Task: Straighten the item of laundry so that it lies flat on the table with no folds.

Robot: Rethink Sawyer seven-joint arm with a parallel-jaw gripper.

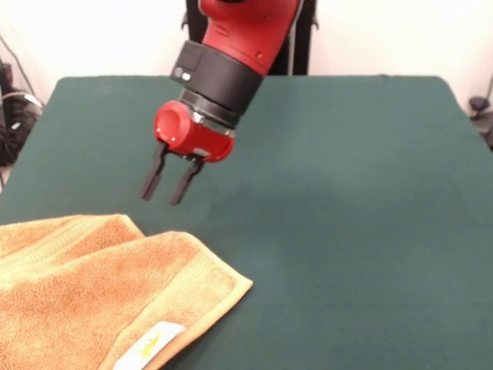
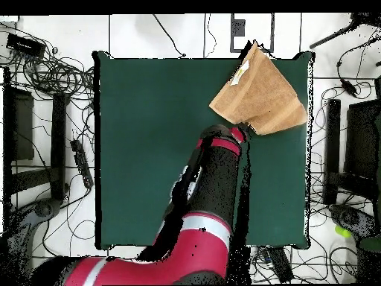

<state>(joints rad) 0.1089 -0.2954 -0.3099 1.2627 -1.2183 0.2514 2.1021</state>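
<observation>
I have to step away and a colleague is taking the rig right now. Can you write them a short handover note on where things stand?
Gripper: open, empty, hanging above the table, apart from the towel.
Towel: at the near left corner of the table in the front view, part of it past the picture's edge. It is folded: an upper layer lies over a lower one, whose edge shows behind it. The white label faces up near the hem.
Done: nothing visibly straightened so far.
Left: grasp an edge of the upper layer, open the fold, spread the towel flat with no folds, probably nearer the table's middle.

One towel (image 1: 92, 293), one table (image 1: 347, 193), one hand (image 1: 164, 189).
</observation>
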